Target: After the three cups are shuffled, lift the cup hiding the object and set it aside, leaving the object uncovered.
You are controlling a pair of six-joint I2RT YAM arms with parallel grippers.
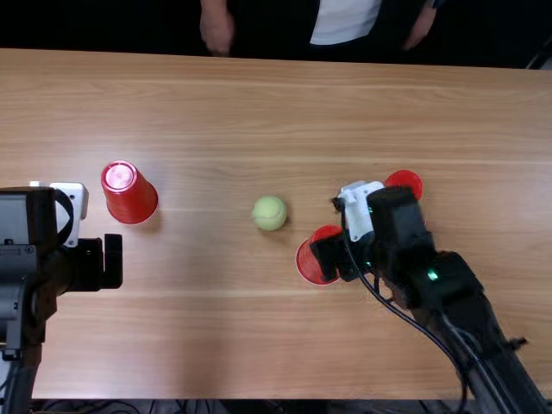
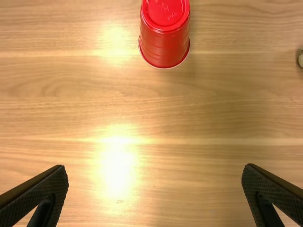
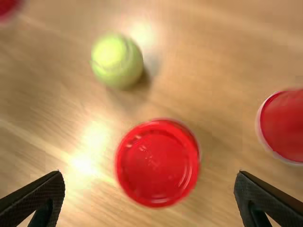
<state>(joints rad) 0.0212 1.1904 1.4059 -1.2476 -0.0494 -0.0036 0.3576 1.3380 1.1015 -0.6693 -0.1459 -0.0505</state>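
The right arm's jaws, spread wide and gripping nothing, hang directly over the inverted red cup [image 3: 157, 163] on the bench [image 1: 259, 112] — the uncovered ball [image 3: 117, 60] lies just beside it.

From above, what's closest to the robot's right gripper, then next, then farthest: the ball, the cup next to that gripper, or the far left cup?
1. Nearby cup, right at the right gripper.
2. Ball, near the table's middle.
3. Far cup, over on the left.
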